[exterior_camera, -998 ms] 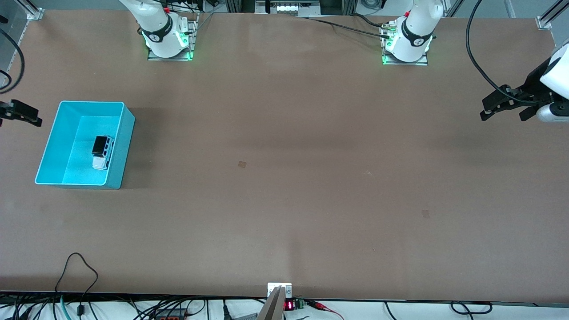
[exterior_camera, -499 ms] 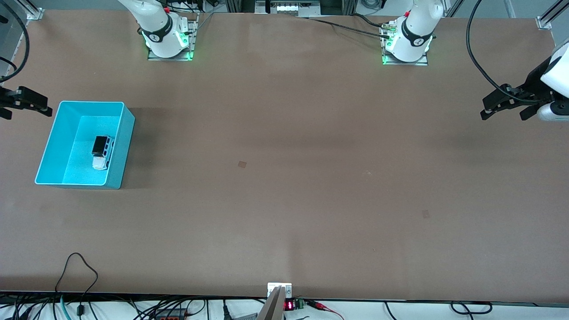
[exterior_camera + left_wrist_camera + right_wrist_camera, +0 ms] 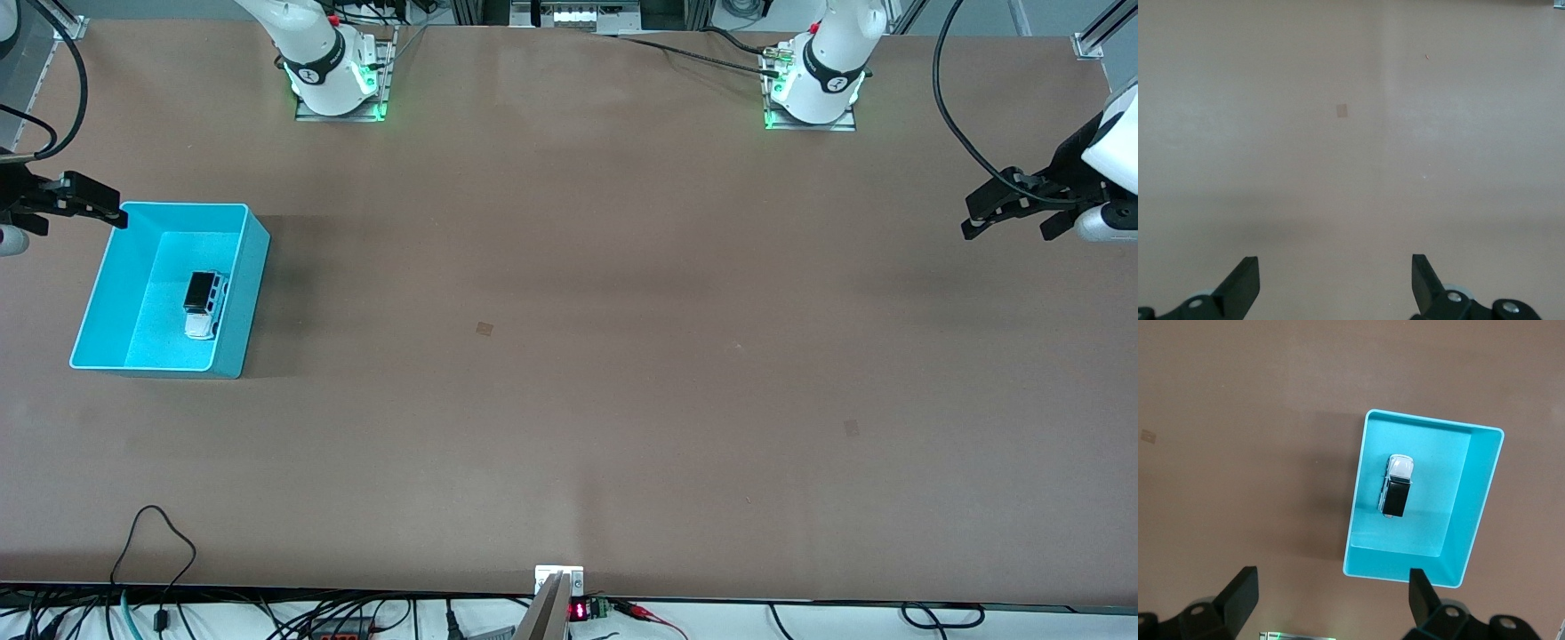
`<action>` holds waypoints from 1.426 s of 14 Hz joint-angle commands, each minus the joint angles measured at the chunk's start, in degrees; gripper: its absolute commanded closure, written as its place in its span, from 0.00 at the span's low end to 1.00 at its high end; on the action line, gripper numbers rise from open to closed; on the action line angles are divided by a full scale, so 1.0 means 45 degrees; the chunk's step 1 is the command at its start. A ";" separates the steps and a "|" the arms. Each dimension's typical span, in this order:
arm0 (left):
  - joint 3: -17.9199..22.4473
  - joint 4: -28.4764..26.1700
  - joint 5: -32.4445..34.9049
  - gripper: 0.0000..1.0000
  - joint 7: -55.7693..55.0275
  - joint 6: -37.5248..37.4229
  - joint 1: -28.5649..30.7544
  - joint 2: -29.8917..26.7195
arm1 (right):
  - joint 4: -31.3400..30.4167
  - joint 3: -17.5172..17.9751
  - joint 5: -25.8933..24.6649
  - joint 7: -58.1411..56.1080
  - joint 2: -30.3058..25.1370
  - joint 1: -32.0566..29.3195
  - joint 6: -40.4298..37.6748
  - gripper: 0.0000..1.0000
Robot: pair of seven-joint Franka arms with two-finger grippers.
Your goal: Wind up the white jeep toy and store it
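The white jeep toy (image 3: 201, 305) with its black roof rests on the floor of the cyan bin (image 3: 252, 293), at the right arm's end of the table. My right gripper (image 3: 107, 206) hangs open and empty in the air over the bin's corner farthest from the front camera. Looking down through the right wrist view, I see the jeep (image 3: 1397, 487) inside the bin (image 3: 1485, 507), with the right gripper (image 3: 1331, 597) holding nothing. My left gripper (image 3: 1003, 229) waits open over the left arm's end of the table. Only bare table lies under the left gripper (image 3: 1333, 283).
Both arm bases (image 3: 338, 80) (image 3: 813, 89) stand along the table's edge farthest from the front camera. Small tan patches (image 3: 484, 329) (image 3: 852, 428) mark the brown tabletop. Cables (image 3: 156, 542) trail along the edge nearest the front camera.
My right gripper has come in from the table's end toward the bin's farthest corner, staying open. The jeep, the bin and the left arm have not moved.
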 commanded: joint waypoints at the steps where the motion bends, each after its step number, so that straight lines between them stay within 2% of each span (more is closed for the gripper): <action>1: -0.0030 -0.0292 0.0175 0.00 0.0202 -0.0082 0.0085 -0.0360 | -0.0033 -0.0126 -0.0134 0.0265 -0.0142 0.0208 -0.0203 0.00; 20: -0.0030 -0.0312 0.0175 0.00 0.0202 -0.0004 0.0085 -0.0379 | -0.0248 -0.0145 -0.0134 0.0304 -0.0299 0.0208 -0.0222 0.00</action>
